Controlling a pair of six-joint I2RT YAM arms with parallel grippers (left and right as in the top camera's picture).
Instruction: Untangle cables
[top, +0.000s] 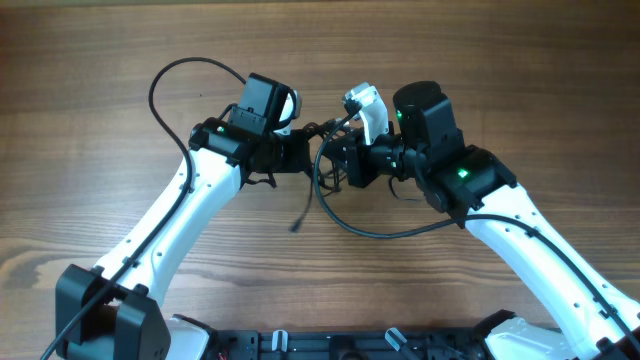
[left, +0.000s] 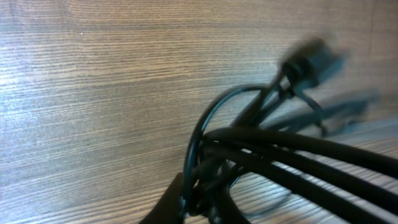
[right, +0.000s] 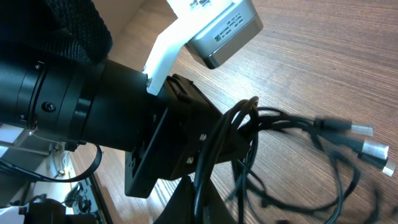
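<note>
Overhead: at frame centre, left gripper (top: 308, 152) and right gripper (top: 338, 162) meet nose to nose, each apparently pinching the cables (top: 328, 174), one knotted bunch. Left wrist: cables (left: 261, 146) cross, lower centre. Right wrist: cables (right: 280, 121) overlap in loops, plugs (right: 368, 148) at right; untangling looks barely begun

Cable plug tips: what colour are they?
The plug tips are silver, clearest in the right wrist view.

Both arms reach inward over the worktop, wrists angled toward each other; the left end effector (top: 303, 152) and right end effector (top: 338, 165) nearly meet (fingertips mostly hidden, so their closure is unclear).
</note>
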